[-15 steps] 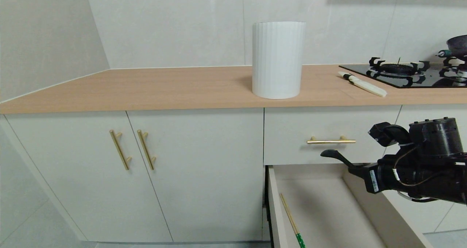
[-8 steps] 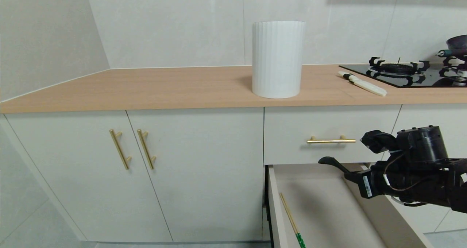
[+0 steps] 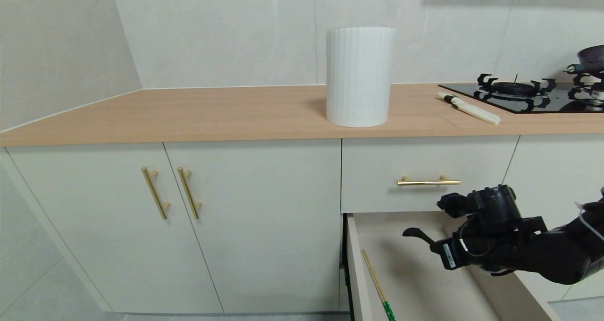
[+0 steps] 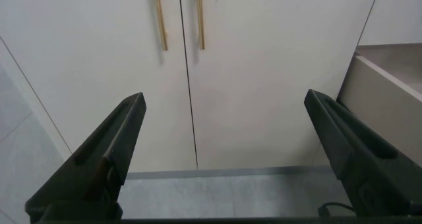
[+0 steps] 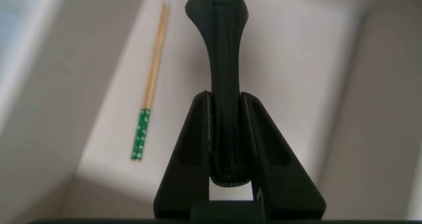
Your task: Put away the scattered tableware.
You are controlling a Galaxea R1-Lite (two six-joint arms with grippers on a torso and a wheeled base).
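Note:
My right gripper (image 3: pixel 446 255) hangs over the open drawer (image 3: pixel 355 264) below the counter and is shut on a black spoon (image 3: pixel 416 233), whose rounded end points left over the drawer floor. From the right wrist the spoon (image 5: pixel 221 66) stands between the fingers of the right gripper (image 5: pixel 225 104). A wooden chopstick with a green end (image 3: pixel 376 282) lies along the drawer's left side, and the chopstick (image 5: pixel 150 99) is beside the spoon's end. A white-handled knife (image 3: pixel 469 108) lies on the counter near the stove. My left gripper (image 4: pixel 224 102) is open, low before the cabinet doors.
A tall white ribbed canister (image 3: pixel 360 75) stands on the wooden counter (image 3: pixel 212 113). The gas stove (image 3: pixel 519 92) is at the far right. A shut drawer with a gold handle (image 3: pixel 428 182) sits just above the open one. Double cabinet doors (image 3: pixel 172 193) are to the left.
My right arm has moved down and to the left with the black spoon, from above the drawer's right wall to over the drawer's inside.

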